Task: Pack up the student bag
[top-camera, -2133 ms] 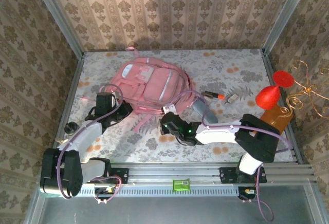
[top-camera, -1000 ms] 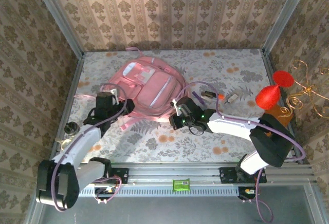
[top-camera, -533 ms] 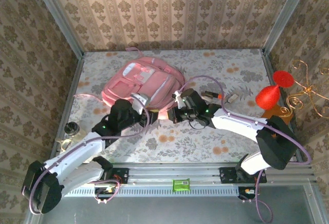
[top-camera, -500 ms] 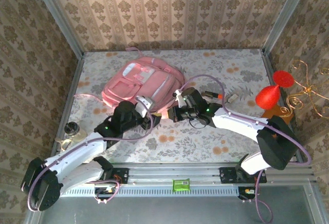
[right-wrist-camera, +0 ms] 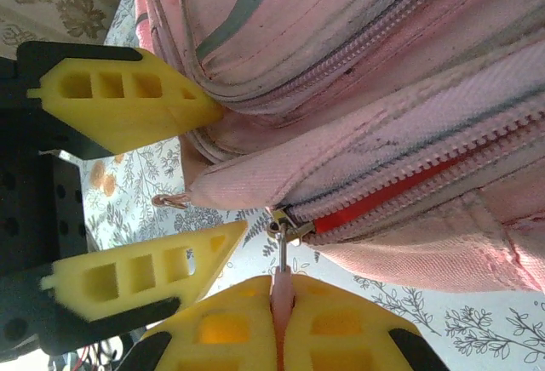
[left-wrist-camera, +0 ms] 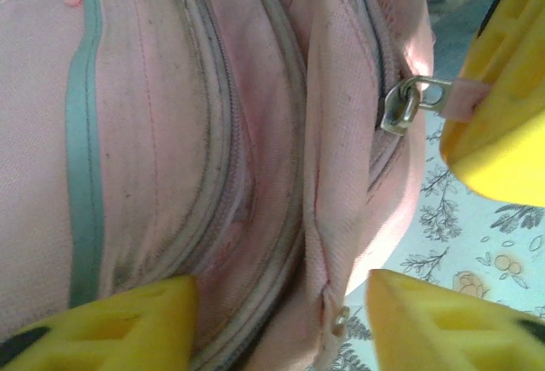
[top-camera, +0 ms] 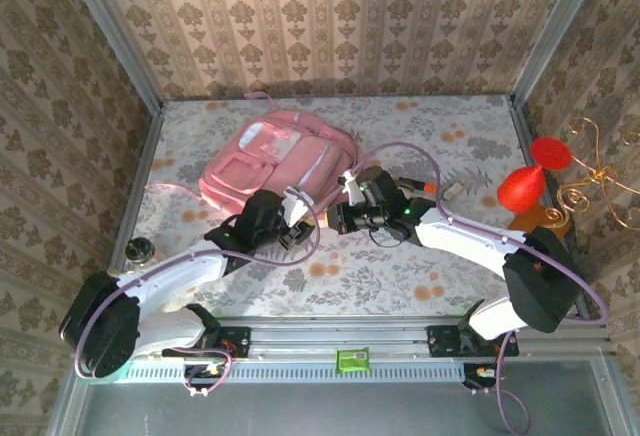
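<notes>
- Pink fabric student bag (top-camera: 272, 156) is lying flat on the floral table cover (top-camera: 450, 266), left of centre toward the back. Its top loop (top-camera: 256, 97) is pointing at the back wall and its near-right corner is facing both arms.
- R gripper (right-wrist-camera: 281, 294) is pinching the pink zip pull tab (right-wrist-camera: 281, 279), fingers pressed together w/ the tab sandwiched between. Metal slider (right-wrist-camera: 285, 228) is sitting at the corner end of the zip, w/ red lining (right-wrist-camera: 375, 196) showing thru the teeth beside it.
- L gripper (right-wrist-camera: 232, 169) is hanging spread, one finger either side of the bag's corner fold. Upper fingertip is looking like it's touching fabric, lower one is apart, so it's clamping nothing.
- In L wrist view the same corner seam is running down btwn the yellow pads (left-wrist-camera: 111, 324), w/ a small metal ring (left-wrist-camera: 339, 320) dangling low.
- Handling, my guess: bag is looking soft, floppy, prob light, so the cloth is going to bunch and drag along w/ the slider.
- Zip is likely needing a counter-hold. L should be gripping the thick corner seam close to the slider, not thin panel cloth, which would just stretch.
- Tab is small and slim, so pulling off-line from the track is risking a slip out of the pads.
- Not fragile; the worn fabric is prob giving decent friction. For lifting, the top loop or straps (top-camera: 165, 188) are looking like the best holds.
</notes>
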You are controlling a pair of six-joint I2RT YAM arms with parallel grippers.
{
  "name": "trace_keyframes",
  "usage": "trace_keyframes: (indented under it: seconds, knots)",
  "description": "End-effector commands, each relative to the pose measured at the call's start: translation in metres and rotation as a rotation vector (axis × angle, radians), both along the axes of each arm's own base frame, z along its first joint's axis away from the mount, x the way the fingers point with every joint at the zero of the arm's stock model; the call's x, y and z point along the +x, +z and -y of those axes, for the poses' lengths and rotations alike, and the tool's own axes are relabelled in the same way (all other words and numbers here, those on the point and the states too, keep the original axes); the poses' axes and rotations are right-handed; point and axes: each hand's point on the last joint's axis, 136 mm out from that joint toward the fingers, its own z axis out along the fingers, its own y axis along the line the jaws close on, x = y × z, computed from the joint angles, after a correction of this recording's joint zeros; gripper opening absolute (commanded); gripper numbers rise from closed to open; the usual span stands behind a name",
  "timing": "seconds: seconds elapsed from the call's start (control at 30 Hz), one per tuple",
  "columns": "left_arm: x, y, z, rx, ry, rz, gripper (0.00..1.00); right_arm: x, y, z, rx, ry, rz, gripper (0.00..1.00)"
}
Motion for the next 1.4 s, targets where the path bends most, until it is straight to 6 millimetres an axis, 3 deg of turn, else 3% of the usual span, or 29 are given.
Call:
trace_keyframes:
  seconds: [0.0, 0.13, 0.17, 0.47, 0.7, 0.93, 1.1, 1.23, 1.37]
  knots:
    - [0.01, 0.015, 0.007, -0.008, 0.0, 0.05, 0.41, -0.001, 0.049, -0.011, 0.081, 0.061, 0.101, 0.0]
    - [0.013, 0.017, -0.001, -0.014, 0.029, 0.049, 0.13, 0.002, 0.031, 0.005, -0.037, 0.034, 0.115, 0.0]
    - [0.014, 0.017, -0.003, -0.017, 0.041, 0.049, 0.1, 0.002, 0.038, 0.011, -0.054, 0.02, 0.142, 0.0]
    - [0.017, 0.031, -0.023, -0.133, 0.116, 0.031, 0.0, 0.015, 0.023, 0.055, -0.271, -0.12, 0.2, 0.0]
    - [0.013, 0.023, -0.033, -0.122, 0.129, 0.021, 0.0, 0.024, 0.028, 0.077, -0.342, -0.228, 0.219, 0.0]
    - [0.012, 0.02, -0.048, -0.142, 0.182, 0.033, 0.0, 0.041, 0.014, 0.107, -0.419, -0.286, 0.164, 0.0]
    - [0.019, 0.006, -0.069, -0.131, 0.288, 0.003, 0.0, 0.045, 0.018, 0.092, -0.327, -0.201, 0.142, 0.0]
    - [0.03, -0.004, -0.085, -0.133, 0.393, -0.038, 0.0, 0.032, 0.03, 0.06, -0.165, -0.071, 0.135, 0.0]
    - [0.038, -0.004, -0.086, -0.154, 0.426, -0.062, 0.02, 0.013, 0.04, 0.038, -0.051, 0.017, 0.154, 0.0]
